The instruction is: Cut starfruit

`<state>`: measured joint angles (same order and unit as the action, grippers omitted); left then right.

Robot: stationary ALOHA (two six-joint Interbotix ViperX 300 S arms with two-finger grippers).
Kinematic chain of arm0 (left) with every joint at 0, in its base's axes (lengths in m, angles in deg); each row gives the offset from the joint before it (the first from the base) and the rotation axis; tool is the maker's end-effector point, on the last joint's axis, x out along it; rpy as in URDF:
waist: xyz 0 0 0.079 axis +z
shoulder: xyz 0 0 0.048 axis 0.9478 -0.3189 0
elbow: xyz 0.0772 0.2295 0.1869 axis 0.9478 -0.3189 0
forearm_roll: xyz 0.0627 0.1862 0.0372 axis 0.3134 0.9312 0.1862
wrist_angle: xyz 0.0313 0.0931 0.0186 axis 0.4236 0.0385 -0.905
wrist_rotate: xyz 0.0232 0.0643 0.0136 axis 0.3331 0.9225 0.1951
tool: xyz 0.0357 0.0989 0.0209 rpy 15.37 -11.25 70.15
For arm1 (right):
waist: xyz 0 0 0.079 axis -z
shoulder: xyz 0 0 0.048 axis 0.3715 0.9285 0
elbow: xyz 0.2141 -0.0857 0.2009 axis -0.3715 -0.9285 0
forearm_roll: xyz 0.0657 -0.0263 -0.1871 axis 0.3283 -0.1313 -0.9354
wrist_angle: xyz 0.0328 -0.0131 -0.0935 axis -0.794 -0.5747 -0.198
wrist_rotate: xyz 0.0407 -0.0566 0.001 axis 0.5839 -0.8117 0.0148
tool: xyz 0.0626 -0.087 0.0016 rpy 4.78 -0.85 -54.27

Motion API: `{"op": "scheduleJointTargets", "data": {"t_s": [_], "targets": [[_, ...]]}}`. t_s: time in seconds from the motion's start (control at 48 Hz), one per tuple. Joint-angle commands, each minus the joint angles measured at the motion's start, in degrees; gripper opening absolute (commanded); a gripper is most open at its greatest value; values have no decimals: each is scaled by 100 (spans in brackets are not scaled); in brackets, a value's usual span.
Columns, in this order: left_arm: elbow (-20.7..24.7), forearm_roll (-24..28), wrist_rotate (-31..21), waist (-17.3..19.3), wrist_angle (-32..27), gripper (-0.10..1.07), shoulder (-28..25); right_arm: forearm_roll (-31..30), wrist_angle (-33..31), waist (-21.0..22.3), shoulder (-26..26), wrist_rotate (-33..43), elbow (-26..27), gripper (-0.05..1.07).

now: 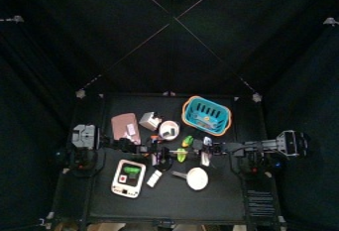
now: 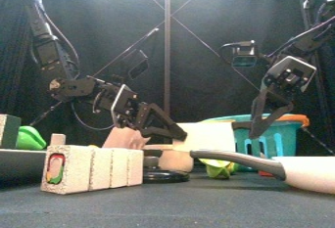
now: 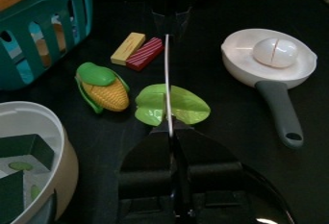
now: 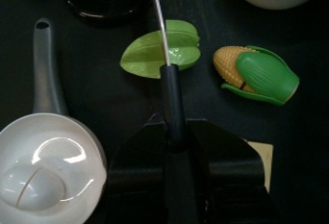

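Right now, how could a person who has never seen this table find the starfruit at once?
Find the teal plastic basket; past the toy corn cob lies the flat light-green starfruit. Only it is plain green with ridges, and a thin blade is held above it.

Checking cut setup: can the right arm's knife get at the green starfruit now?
Probably yes: the right gripper holds a knife directly over the green starfruit, with nothing between; the toy corn lies beside it.

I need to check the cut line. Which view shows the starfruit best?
The left wrist view: the green starfruit lies whole beneath the held blade. The right wrist view shows it too; the top view shows it tiny, and the front view mostly hides it.
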<state>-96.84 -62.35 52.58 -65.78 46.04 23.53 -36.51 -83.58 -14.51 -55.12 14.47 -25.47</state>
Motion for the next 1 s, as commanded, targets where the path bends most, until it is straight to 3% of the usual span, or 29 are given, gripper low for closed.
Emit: {"op": "scheduleJointTargets", "data": {"t_s": [0.0, 0.979], "targets": [[105, 9, -9, -18, -26, 27, 26, 18, 26, 0, -9, 18, 35, 30], [316, 18, -9, -26, -729, 27, -193, 44, 158, -26, 404, 26, 62, 30]]}}
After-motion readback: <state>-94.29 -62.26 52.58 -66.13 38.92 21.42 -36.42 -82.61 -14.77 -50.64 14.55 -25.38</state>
